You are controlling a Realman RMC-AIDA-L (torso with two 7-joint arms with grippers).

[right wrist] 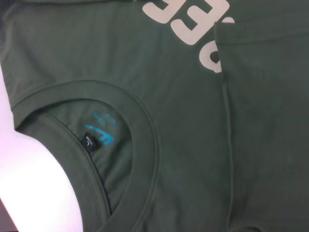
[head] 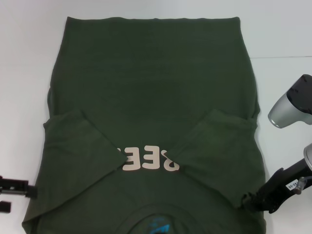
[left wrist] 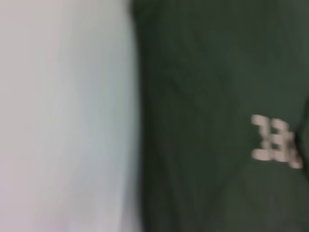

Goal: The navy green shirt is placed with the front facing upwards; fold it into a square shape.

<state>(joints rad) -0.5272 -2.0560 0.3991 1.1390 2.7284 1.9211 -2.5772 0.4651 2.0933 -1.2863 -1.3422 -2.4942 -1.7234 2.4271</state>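
Observation:
The navy green shirt [head: 151,87] lies front up on the white table [head: 29,73], collar toward me. Both sleeves [head: 83,141] [head: 219,141] are folded inward over the chest and cover the ends of the cream letters [head: 148,159]. My left gripper [head: 12,192] sits at the table's near left, just beside the shirt's edge. My right gripper [head: 251,200] is at the shirt's near right edge, by the shoulder. The right wrist view shows the collar [right wrist: 140,121], the blue label [right wrist: 99,135] and the letters [right wrist: 193,19]. In the left wrist view the shirt [left wrist: 203,96] lies beside bare table [left wrist: 63,121].
A silver and black part of my right arm [head: 287,107] hangs over the table to the right of the shirt. White table surface shows on both sides of the shirt and beyond its far hem [head: 151,19].

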